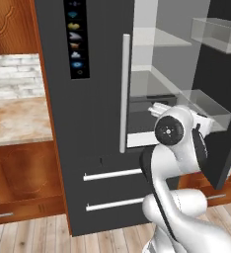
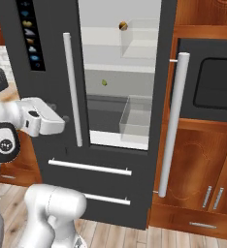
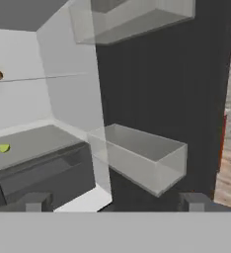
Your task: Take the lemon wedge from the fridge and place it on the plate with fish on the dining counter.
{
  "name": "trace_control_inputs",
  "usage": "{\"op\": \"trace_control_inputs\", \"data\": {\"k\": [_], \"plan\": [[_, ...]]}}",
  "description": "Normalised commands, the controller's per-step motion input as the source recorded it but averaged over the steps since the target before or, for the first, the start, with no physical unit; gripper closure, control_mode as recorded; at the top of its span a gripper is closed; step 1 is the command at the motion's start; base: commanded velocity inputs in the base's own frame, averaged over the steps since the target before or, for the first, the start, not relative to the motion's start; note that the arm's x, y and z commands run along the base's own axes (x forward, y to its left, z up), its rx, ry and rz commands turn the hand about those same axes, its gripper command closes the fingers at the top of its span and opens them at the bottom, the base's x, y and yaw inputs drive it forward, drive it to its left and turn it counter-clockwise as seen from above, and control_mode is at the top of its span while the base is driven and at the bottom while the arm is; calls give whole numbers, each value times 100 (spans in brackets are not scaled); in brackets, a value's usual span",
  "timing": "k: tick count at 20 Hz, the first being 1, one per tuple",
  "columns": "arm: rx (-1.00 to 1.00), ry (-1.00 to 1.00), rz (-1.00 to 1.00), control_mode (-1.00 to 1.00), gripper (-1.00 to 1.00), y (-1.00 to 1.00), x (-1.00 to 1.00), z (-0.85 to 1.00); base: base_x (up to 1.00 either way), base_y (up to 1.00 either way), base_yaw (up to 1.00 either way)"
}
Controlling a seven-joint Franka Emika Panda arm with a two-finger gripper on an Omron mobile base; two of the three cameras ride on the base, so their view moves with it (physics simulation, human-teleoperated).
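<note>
The fridge (image 2: 47, 87) stands with its right door swung open, showing a pale interior. The lemon wedge (image 2: 105, 83), small and yellow-green, lies on a grey middle shelf; in the hand view the lemon wedge (image 3: 3, 147) sits far left. My gripper (image 3: 115, 203) is open with nothing between its fingertips. It hovers in front of the fridge opening, well short of the wedge. In the right base view the gripper (image 2: 63, 119) is level with the left door's handle. The plate, the fish and the dining counter are out of view.
A clear door bin (image 3: 142, 155) hangs on the open door just ahead of the hand, with another bin (image 3: 127, 20) above. A small brown item (image 2: 123, 25) sits on the upper shelf. The open door's long handle (image 2: 171, 126) stands right; a wall counter (image 1: 19, 118) lies left.
</note>
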Motion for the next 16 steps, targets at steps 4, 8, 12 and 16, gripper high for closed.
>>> {"op": "trace_control_inputs", "data": {"k": [4, 8, 12, 16], "plan": [[-9, -15, 68, -100, -100, 68, -1, 0, 0, 0, 0], [-13, -15, 43, -100, -100, 9, -24, 0, 0, 0, 0], [0, -2, 1, -100, -100, 15, 5, -14, 0, 0, 0], [2, -21, 11, -100, -100, 52, 24, -48, 0, 0, 0]]}}
